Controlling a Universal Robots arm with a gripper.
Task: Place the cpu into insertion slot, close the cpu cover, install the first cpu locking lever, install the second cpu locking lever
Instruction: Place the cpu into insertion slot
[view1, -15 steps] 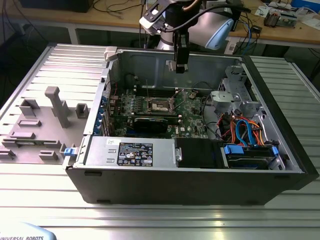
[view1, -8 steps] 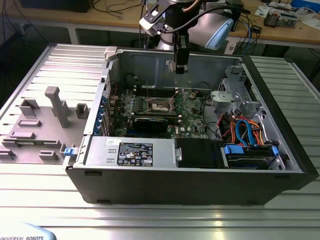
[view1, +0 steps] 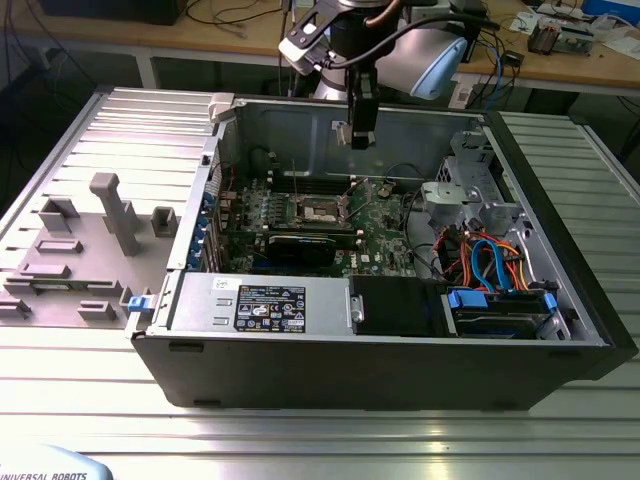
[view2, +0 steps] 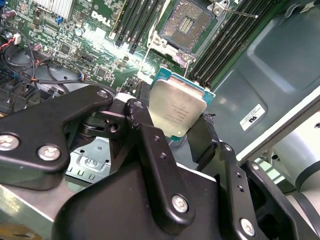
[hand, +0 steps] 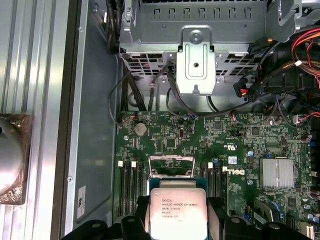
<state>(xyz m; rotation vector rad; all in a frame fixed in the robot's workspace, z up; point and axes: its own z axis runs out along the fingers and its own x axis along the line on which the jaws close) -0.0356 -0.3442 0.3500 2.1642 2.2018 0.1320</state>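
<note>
My gripper hangs inside the open computer case, above the green board and apart from it. It is shut on the cpu, a flat square chip with a silver top, which the black fingers pinch by two opposite edges. In the first wrist view the cpu sits between the fingers. The insertion slot lies open on the board, its dark centre bare; in the exterior view the insertion slot is below and to the left of the gripper. The cpu cover stands swung up, just beyond the cpu.
Long black memory slots flank the socket. A black card lies nearer the case front, next to a power supply. A drive cage with blue and orange cables fills the exterior view's right. A grey fixture plate sits left of the case.
</note>
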